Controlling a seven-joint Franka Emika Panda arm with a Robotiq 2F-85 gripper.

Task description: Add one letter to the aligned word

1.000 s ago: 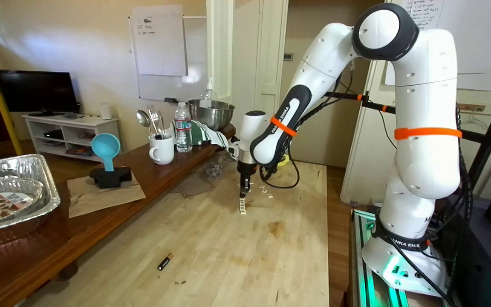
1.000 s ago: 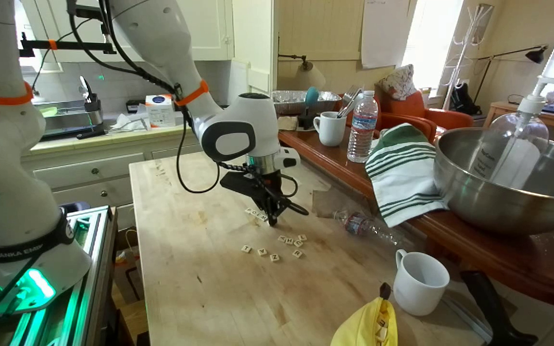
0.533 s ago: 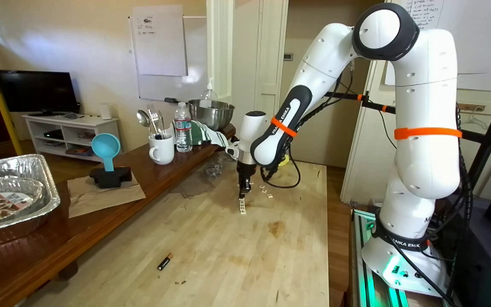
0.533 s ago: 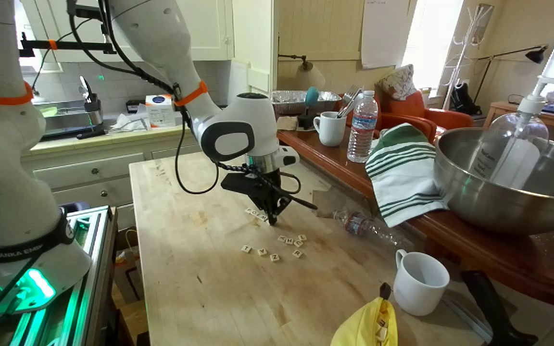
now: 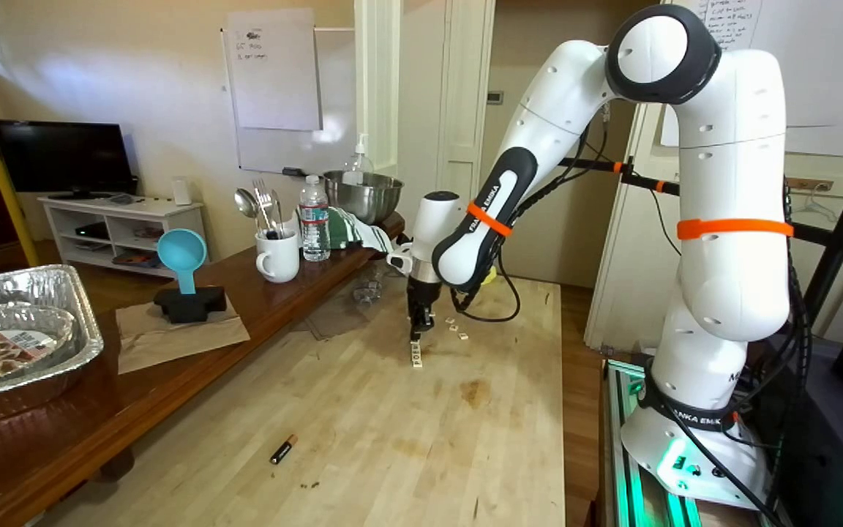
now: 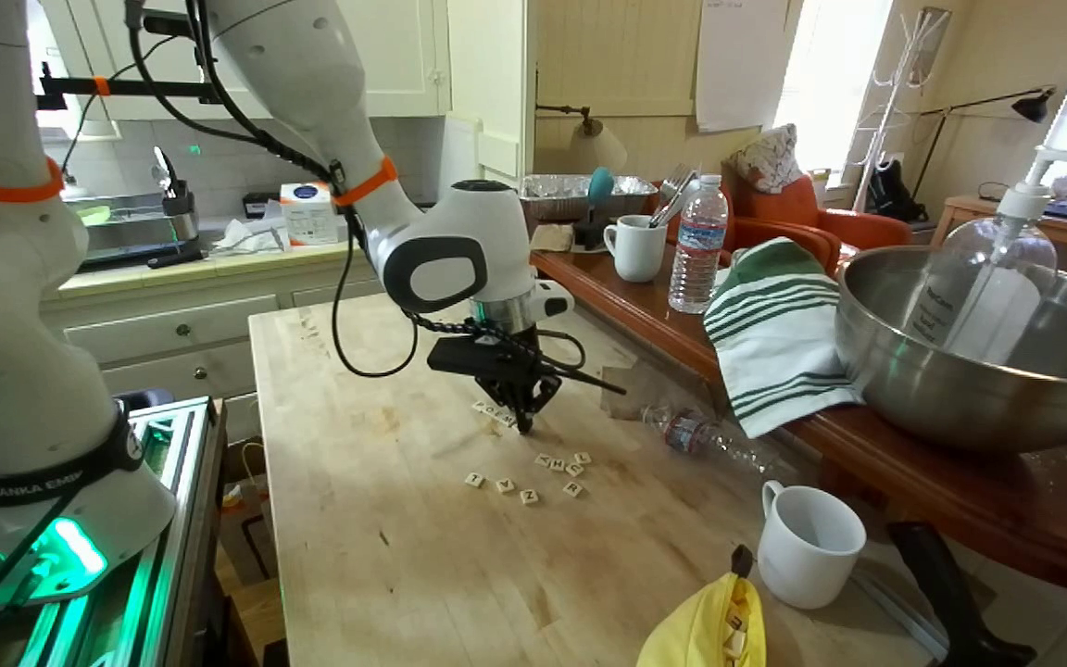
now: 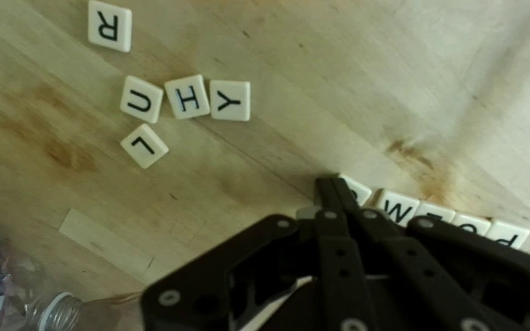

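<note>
The aligned word (image 7: 398, 206) is a row of pale letter tiles on the wooden table. It shows in the wrist view and in both exterior views (image 5: 416, 356) (image 6: 494, 414). A further tile (image 7: 359, 187) lies just past the M end, slightly turned, with a small gap to the M; a fingertip hides part of it. My gripper (image 7: 331, 181) has its fingers together with nothing between them. Its tips are low at the table, beside this tile on the side away from the word. The gripper also shows in both exterior views (image 5: 415, 337) (image 6: 523, 428).
Loose tiles R (image 7: 110, 26), U (image 7: 141, 99), H (image 7: 187, 96), Y (image 7: 230, 100) and L (image 7: 144, 145) lie nearby. A clear bottle (image 6: 709, 440) lies by the raised wooden ledge. A mug (image 6: 811, 547), yellow pouch (image 6: 705, 630) and battery (image 5: 283, 449) are farther off.
The wrist has turned steadily, swinging the gripper body and its cable round. The fingertips have stayed at almost the same spot by the row's end. The loose tiles have not visibly moved.
</note>
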